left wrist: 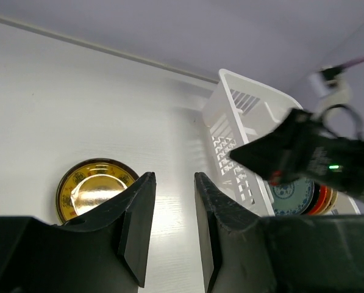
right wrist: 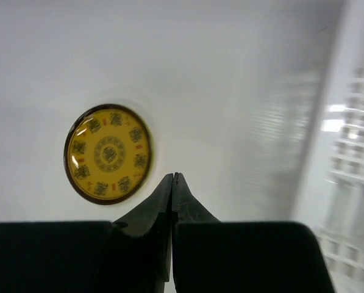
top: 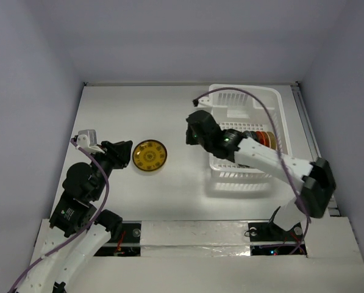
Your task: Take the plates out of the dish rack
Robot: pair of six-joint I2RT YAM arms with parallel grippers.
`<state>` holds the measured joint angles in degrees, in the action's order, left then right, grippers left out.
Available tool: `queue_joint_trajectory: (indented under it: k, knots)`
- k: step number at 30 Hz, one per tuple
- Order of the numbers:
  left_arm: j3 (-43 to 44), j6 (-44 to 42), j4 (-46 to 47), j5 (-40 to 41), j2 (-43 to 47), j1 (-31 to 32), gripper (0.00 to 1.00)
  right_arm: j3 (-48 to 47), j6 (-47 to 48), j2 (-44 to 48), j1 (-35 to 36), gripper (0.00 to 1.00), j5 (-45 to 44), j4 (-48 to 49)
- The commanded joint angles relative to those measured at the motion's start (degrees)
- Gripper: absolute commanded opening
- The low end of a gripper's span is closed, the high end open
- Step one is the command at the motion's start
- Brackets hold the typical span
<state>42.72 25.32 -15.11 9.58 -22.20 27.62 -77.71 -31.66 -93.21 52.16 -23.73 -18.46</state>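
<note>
The right gripper [right wrist: 172, 178] is shut on nothing, just beside the dish rack [top: 230, 180]; the left gripper [left wrist: 172, 183] is held part open, empty. One yellow plate [top: 150, 156] is laid on the counter [top: 139, 116], and other plates [top: 262, 138] are stood in the rack. Unloading is judged under way: next, the right jaws must be opened over a racked rim.

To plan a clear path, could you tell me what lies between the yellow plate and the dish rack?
Only bare table separates the yellow plate from the dish rack in the top external view; the shut right gripper hangs over it.
</note>
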Motion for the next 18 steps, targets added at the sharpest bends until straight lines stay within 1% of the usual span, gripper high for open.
queue_joint_trajectory:
  k: [1, 2, 3, 4, 5, 6, 7, 8, 10, 11, 15, 18]
  knots:
    - [-0.7, -0.8, 3.2, -0.9, 0.8, -0.4, 0.29, 1.9, 2.0, 10.5, 0.0, 0.01, -15.1, -12.0]
    - [-0.7, -0.8, 3.2, -1.1, 0.9, -0.4, 0.29, 2.2, 1.8, 11.8, 0.0, 0.02, -16.5, -14.6]
    - [-0.7, -0.9, 3.3, -1.1, 1.0, -0.4, 0.29, 2.9, 1.4, 12.8, -1.3, 0.04, -17.5, -17.5]
    - [-0.7, -0.8, 3.4, -1.2, 1.1, -0.4, 0.29, 3.4, 0.2, 14.4, -2.2, 0.05, -19.4, -22.4]
    - [-0.7, -0.9, 3.5, -1.3, 1.1, -0.9, 0.29, 4.0, -0.3, 15.2, -3.2, 0.07, -20.2, -24.5]
    - [-0.8, -0.8, 3.5, -1.4, 1.2, -0.9, 0.29, 5.5, -0.8, 15.9, -4.4, 0.13, -20.7, -26.3]
    - [-0.8, -0.8, 3.4, -1.5, 1.2, -0.9, 0.29, 6.3, -1.5, 16.4, -7.3, 0.18, -21.3, -28.9]
    - [-0.8, -0.8, 3.4, -1.5, 1.1, -0.9, 0.29, 8.2, -1.5, 17.6, -8.7, 0.29, -21.2, -29.4]
    - [-0.8, -0.9, 3.3, -1.6, 1.1, -0.9, 0.29, 9.8, -1.3, 19.0, -11.4, 0.38, -20.9, -29.9]
    - [-0.9, -0.9, 3.4, -1.6, 1.1, -0.9, 0.29, 10.4, -1.0, 19.6, -13.4, 0.41, -20.7, -29.9]
    - [-0.9, -0.9, 3.4, -1.8, 0.8, -0.9, 0.29, 11.1, -0.2, 22.4, -16.0, 0.43, -20.6, -30.5]
    - [-0.9, -0.8, 3.6, -1.9, 0.5, -0.9, 0.29, 11.3, 0.6, 22.7, -17.1, 0.43, -20.2, -30.6]
